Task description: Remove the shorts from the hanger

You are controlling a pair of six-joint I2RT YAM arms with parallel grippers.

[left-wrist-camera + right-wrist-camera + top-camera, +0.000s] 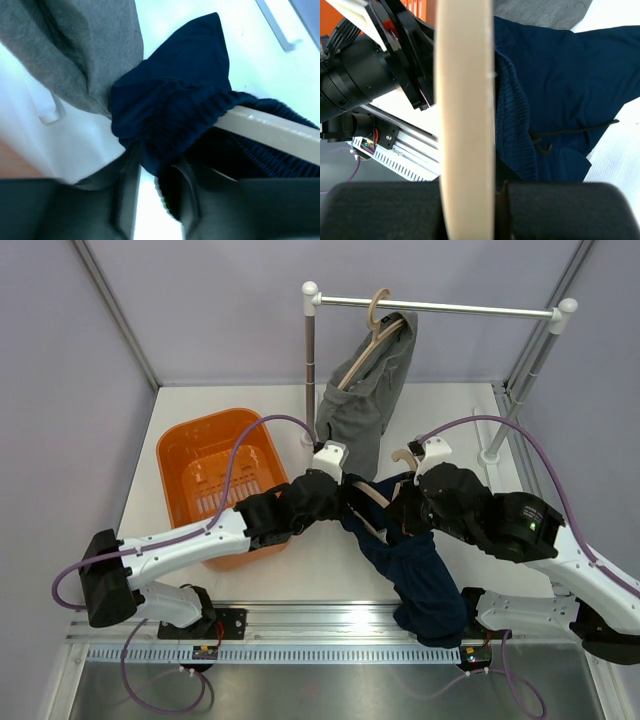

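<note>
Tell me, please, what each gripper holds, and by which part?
The right gripper clamps the wooden hanger by its arm; the left gripper pinches the navy shorts at the waistband.

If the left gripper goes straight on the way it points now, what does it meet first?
The dark navy cloth shorts: their gathered waistband lies right at the tips of the left gripper. The pale wooden hanger bar looks just off that line.
</note>
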